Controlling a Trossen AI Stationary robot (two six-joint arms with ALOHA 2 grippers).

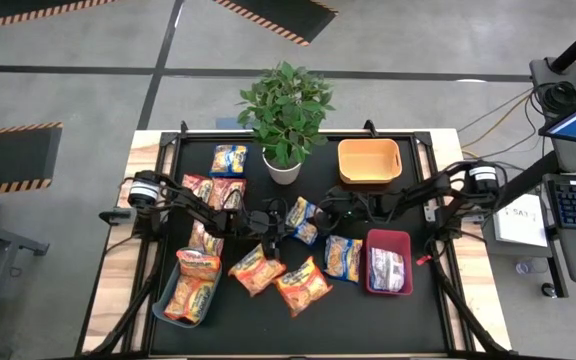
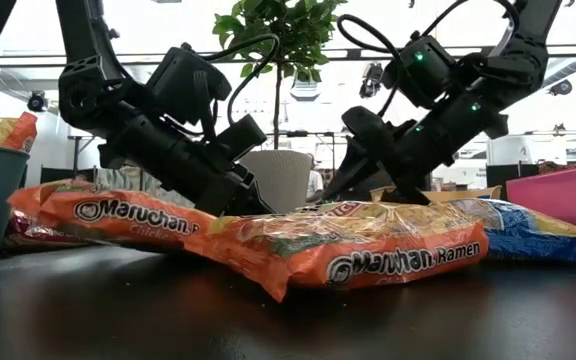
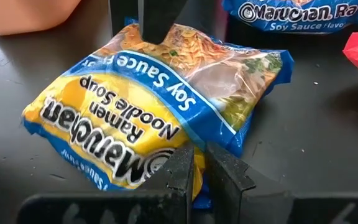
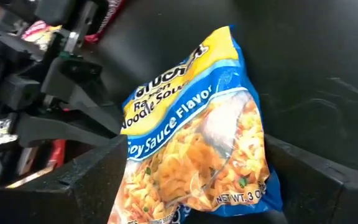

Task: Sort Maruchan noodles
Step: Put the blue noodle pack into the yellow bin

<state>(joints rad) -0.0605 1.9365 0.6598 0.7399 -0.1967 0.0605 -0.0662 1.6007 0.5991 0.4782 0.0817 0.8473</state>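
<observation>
A blue-and-yellow Maruchan noodle packet [image 1: 303, 220] lies on the black table between my two grippers. My left gripper [image 3: 202, 171] comes from the table's left and is shut on the packet's near end. My right gripper [image 4: 204, 186] comes from the right and stands open, one finger [image 4: 92, 177] on each side of the packet's [image 4: 197, 143] other end. More packets lie around: orange ones [image 1: 258, 268] [image 1: 303, 285], red-pink ones [image 1: 200, 186] and blue-and-yellow ones [image 1: 230, 160] [image 1: 344, 257]. In the low view the orange packets [image 2: 348, 250] hide the held one. My left gripper pinches the packet's end edge [image 3: 166, 160], by the Maruchan print, between its two fingers. The fingers slant down from the table's left. The rest of the packet [image 3: 229, 81] stretches away from them toward the right gripper. My right gripper's open fingers flank the packet's other end; whether they touch it I cannot tell.
A potted plant [image 1: 283, 165] and an orange bin [image 1: 370, 162] stand at the far side. A red bin [image 1: 388, 262] with a packet inside is at the near right. A grey-blue bin [image 1: 188, 295] holding orange packets is at the near left.
</observation>
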